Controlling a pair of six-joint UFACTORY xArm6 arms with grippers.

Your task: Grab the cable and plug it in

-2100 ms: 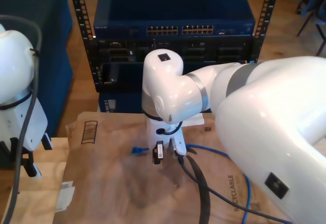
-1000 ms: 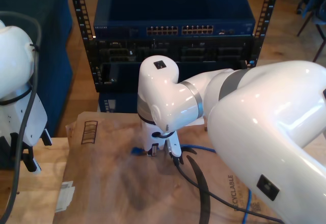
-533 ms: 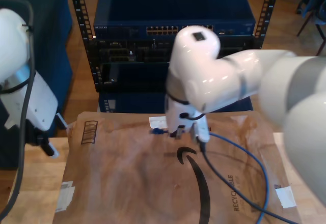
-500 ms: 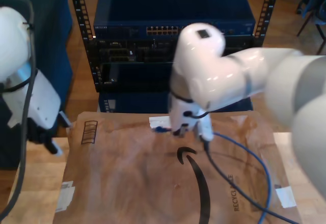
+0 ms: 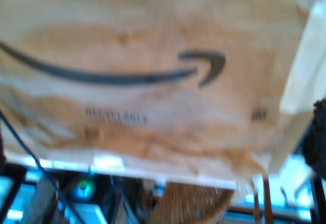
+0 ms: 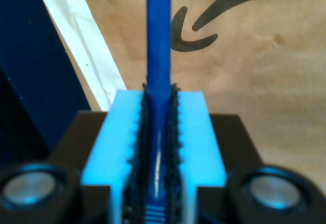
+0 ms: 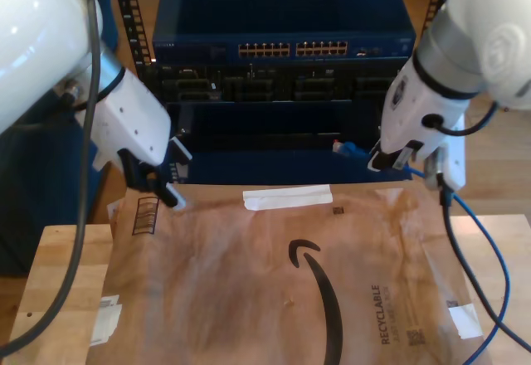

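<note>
The bright-blue cable is pinched between the blue pads of my second gripper, which is shut on it. In the exterior view my second gripper hangs at the exterior view's right, in front of the rack's lower shelves. The cable's plug sticks out of it toward the exterior view's left. The rest of the cable trails down over the paper's edge. My first gripper hovers open over the paper's far corner at the exterior view's left, holding nothing.
A blue network switch with two rows of ports sits at the top of the black rack. Brown wrapping paper with a black arrow logo covers the wooden table. A white label lies near its far edge.
My second gripper has lifted the cable end off the paper and carried it up toward the exterior view's right, in front of the rack. My first arm has swung in over the paper's corner.
</note>
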